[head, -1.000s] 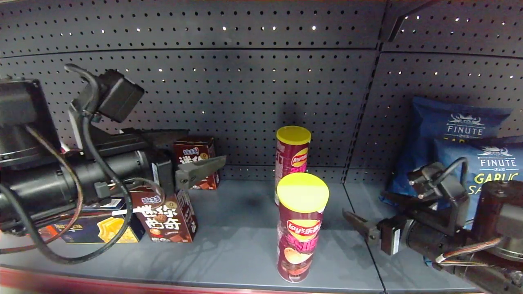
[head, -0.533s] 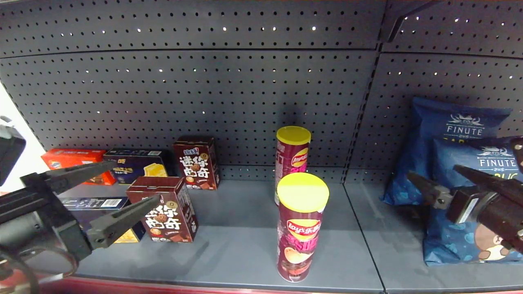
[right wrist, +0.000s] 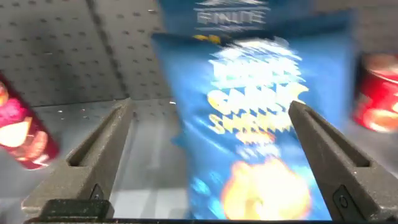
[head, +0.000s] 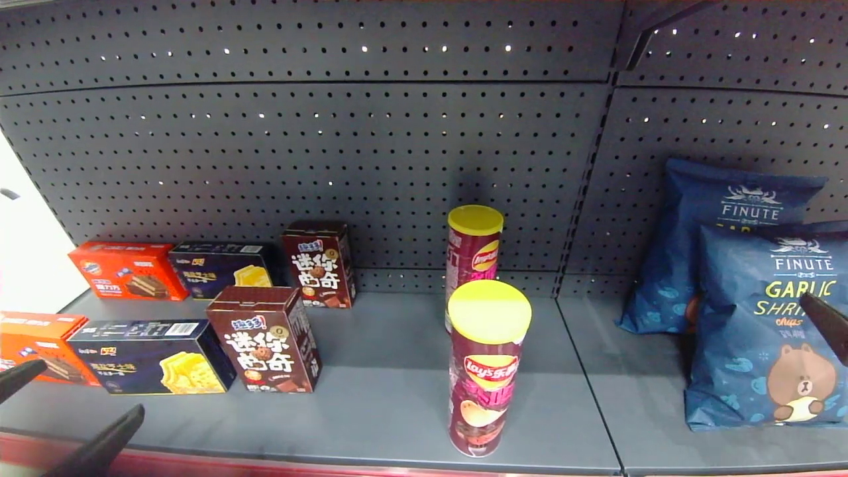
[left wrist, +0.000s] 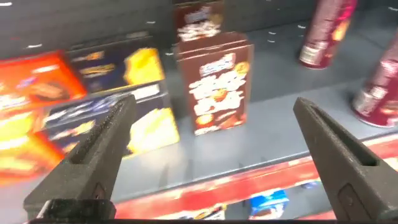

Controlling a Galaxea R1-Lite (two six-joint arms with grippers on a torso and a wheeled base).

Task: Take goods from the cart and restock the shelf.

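The shelf (head: pixel 397 397) looks partly stocked. Two blue chip bags (head: pixel 755 344) stand at its right end, and two chip cans (head: pixel 489 371) line up front to back near the middle. Brown boxes (head: pixel 268 341), navy boxes (head: pixel 156 358) and orange boxes (head: pixel 126 268) fill the left end in two rows. Both grippers are empty, so I'd judge the next item must come from the cart. The left gripper (left wrist: pixel 214 104) hangs spread wide off the front left corner. The right gripper (right wrist: pixel 210 107), equally wide, faces the blue chip bags. Bare shelf lies either side of the chip cans, and the nearer one stands close to the front edge.
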